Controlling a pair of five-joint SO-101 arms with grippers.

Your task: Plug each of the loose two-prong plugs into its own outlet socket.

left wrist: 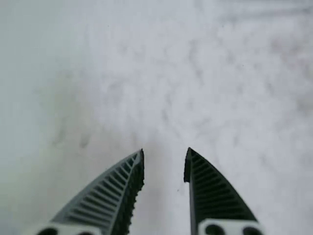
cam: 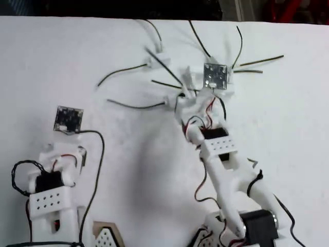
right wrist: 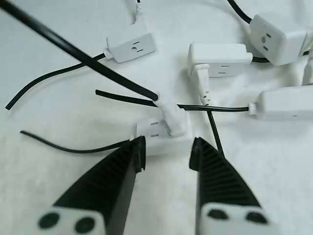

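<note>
Right pincer [right wrist: 167,147] open, jaws straddling nearest socket [right wrist: 149,131], probably lined up to steady it or press plug home. Black-corded plug [right wrist: 172,119] sat on that socket's face; couldn't tell if fully seated. Second plug [right wrist: 201,84] lay just beside, no prongs showing, looked plugged in. Spare socket [right wrist: 131,46] lay farther off. In high view, whole cord cluster sat at 12–1 o'clock of counter [cam: 51,62]. Left pincer [left wrist: 165,152] open, empty, over bare counter at 7–8 o'clock, likely held clear to leave right arm room.
</note>
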